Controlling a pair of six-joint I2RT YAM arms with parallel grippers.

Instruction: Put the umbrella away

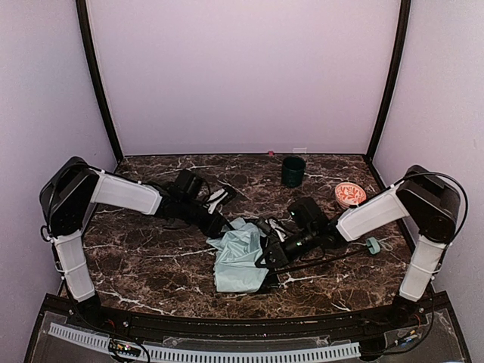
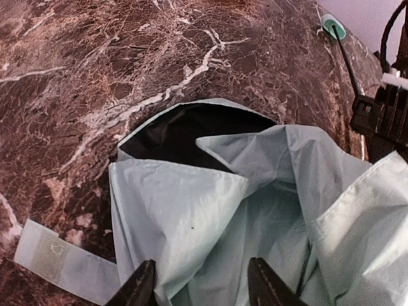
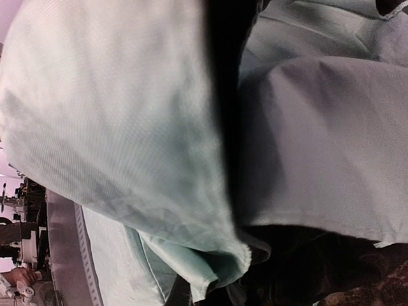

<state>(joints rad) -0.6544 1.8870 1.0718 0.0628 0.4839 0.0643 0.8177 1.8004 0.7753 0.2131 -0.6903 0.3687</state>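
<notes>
The umbrella [image 1: 238,261] lies crumpled at the table's middle, with mint canopy, black underside and ribs. Its thin black shaft [image 1: 325,259] runs right to the small mint handle [image 1: 372,244]. My left gripper [image 1: 219,227] sits at the canopy's upper left. In the left wrist view its jaws stand apart over a fold of the canopy [image 2: 191,210], and the left gripper [image 2: 201,288] is open. My right gripper [image 1: 272,253] is pushed in among the ribs at the canopy's right edge. Fabric [image 3: 127,127] fills the right wrist view, hides the fingers, and its hem runs down to them.
A dark green cup [image 1: 293,171] stands at the back, and a red-and-white bowl [image 1: 349,194] sits to its right. The umbrella's pale closure strap [image 2: 64,261] lies flat on the dark marble table [image 1: 151,265]. Purple walls enclose three sides.
</notes>
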